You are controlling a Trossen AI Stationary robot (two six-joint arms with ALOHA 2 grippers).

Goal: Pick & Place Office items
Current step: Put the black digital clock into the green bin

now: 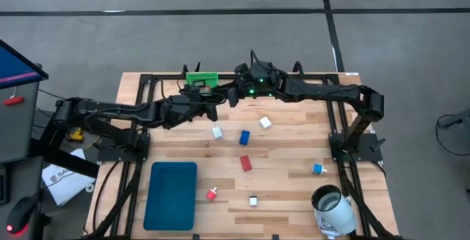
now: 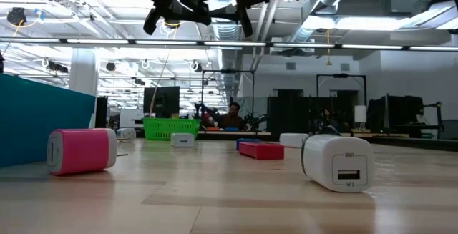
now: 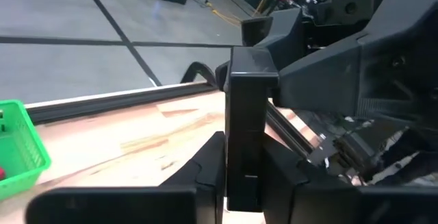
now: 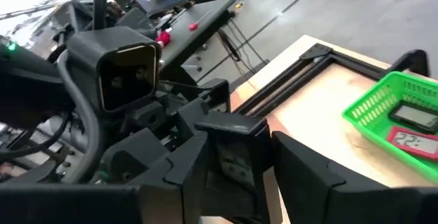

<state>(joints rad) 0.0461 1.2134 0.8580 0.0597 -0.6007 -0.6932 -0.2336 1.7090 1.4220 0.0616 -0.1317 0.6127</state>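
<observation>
A black oblong block (image 3: pixel 245 114) hangs in the air above the table's far middle, between my two grippers, which meet there tip to tip. My left gripper (image 1: pixel 217 102) reaches in from the left and is shut on one end of it. My right gripper (image 1: pixel 230 97) comes from the right and is part open at the other end (image 4: pixel 233 152). Other office items lie on the wood: white cubes (image 1: pixel 217 132) (image 1: pixel 265 122), a blue block (image 1: pixel 244 137), a red block (image 1: pixel 246 163), a cyan bit (image 1: pixel 318 169) and a pink-red bit (image 1: pixel 212 194). My left gripper pinches the block's lower end (image 3: pixel 244 179) between its two fingers (image 3: pixel 205 176), coming in nearly level from the table's left. The block stands lengthwise out of the fingers, clear of the table. My right gripper is part open at the block's opposite end (image 4: pixel 229 138), coming in nearly level from the table's right. In the left wrist view one right finger (image 3: pixel 308 80) lies against the block's upper end (image 3: pixel 253 73). The block is lifted clear.
A green bin (image 1: pixel 201 79) with items in it stands at the far edge, just behind the grippers. A teal tray (image 1: pixel 170 194) lies near left, a white mug-like cylinder (image 1: pixel 334 207) near right. Another white piece (image 1: pixel 253 201) lies near the front.
</observation>
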